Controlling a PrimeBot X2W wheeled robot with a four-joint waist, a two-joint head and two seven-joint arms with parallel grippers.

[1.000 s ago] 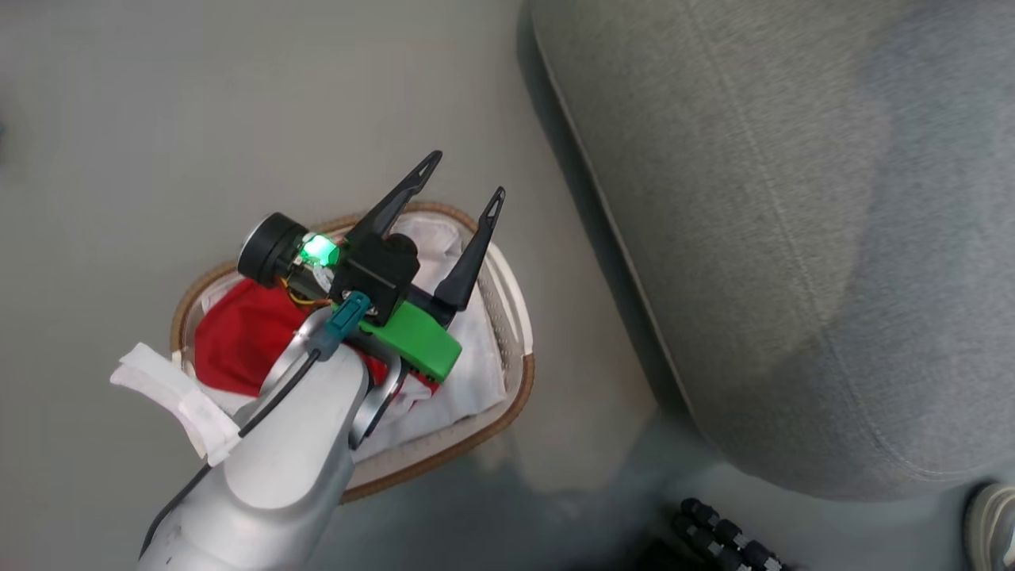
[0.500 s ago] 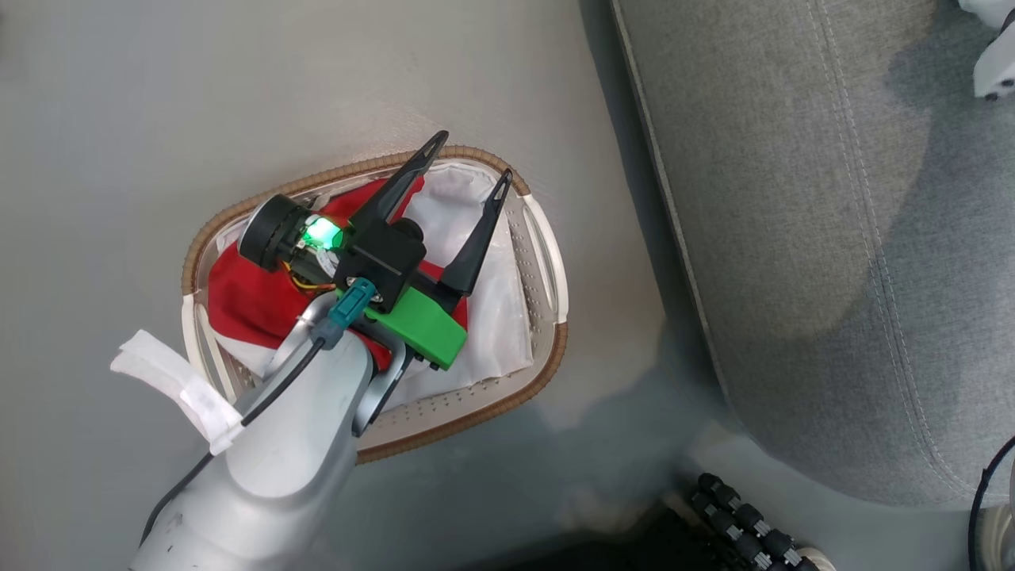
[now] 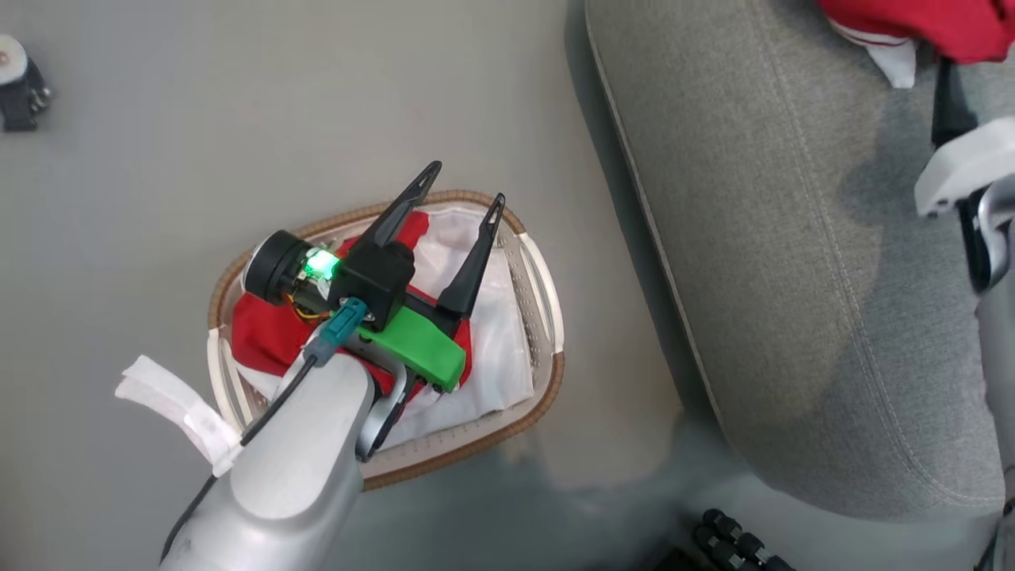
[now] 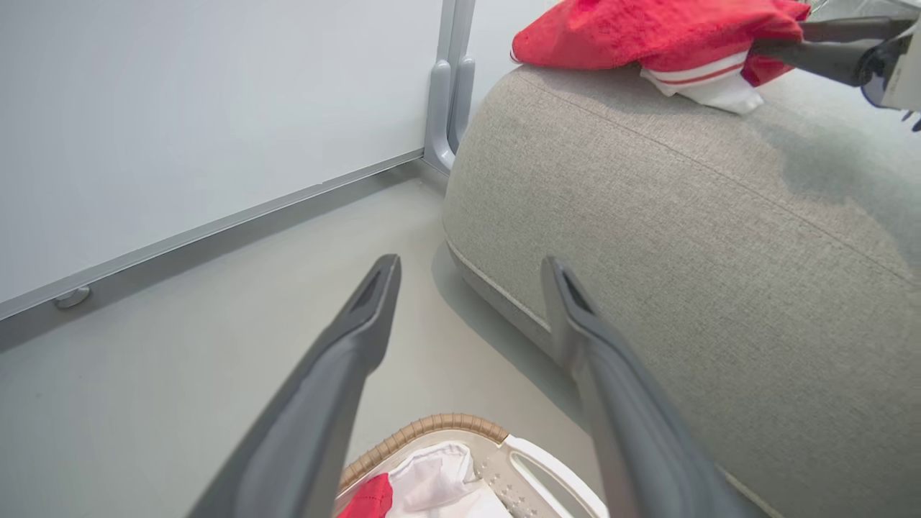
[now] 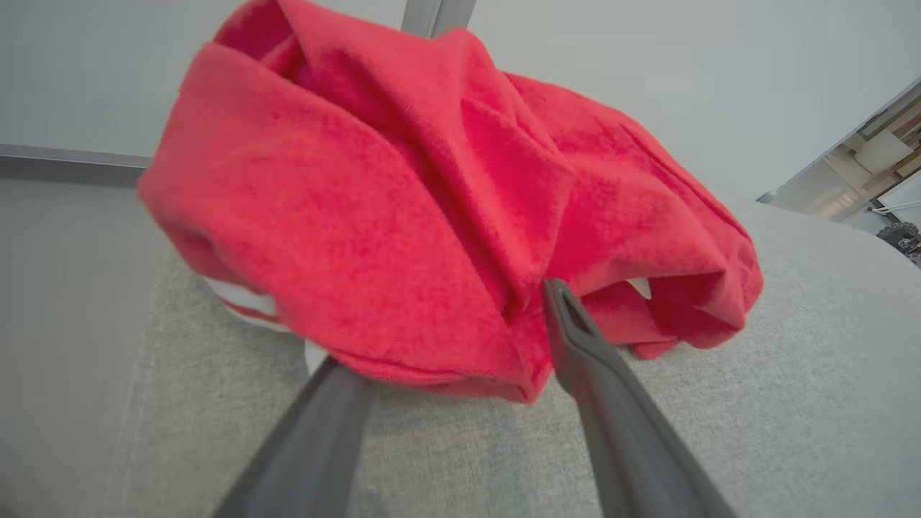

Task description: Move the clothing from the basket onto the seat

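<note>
The basket (image 3: 547, 317) stands on the floor left of the seat (image 3: 793, 277). One red garment (image 3: 266, 337) lies in it on the white liner (image 3: 499, 349), partly hidden by my left arm. My left gripper (image 3: 465, 184) hovers open above the basket's far end, holding nothing; its fingers (image 4: 360, 338) point toward the seat (image 4: 683, 237). The other red garment (image 5: 432, 216) with white trim lies bunched on the seat (image 5: 791, 360). My right gripper (image 5: 468, 295) is open at it, its left fingertip hidden under the cloth. That garment (image 4: 647, 32) sits near the seat's far edge.
A small dark and white object (image 3: 20, 83) sits on the floor at the far left. A black ribbed part (image 3: 737, 539) lies by the seat's near corner. A pale wall panel with a metal base rail (image 4: 216, 223) runs behind the floor.
The head camera has shifted. The right arm and the red garment on the seat have come into that view at the upper right. My left gripper stays open over the basket.
</note>
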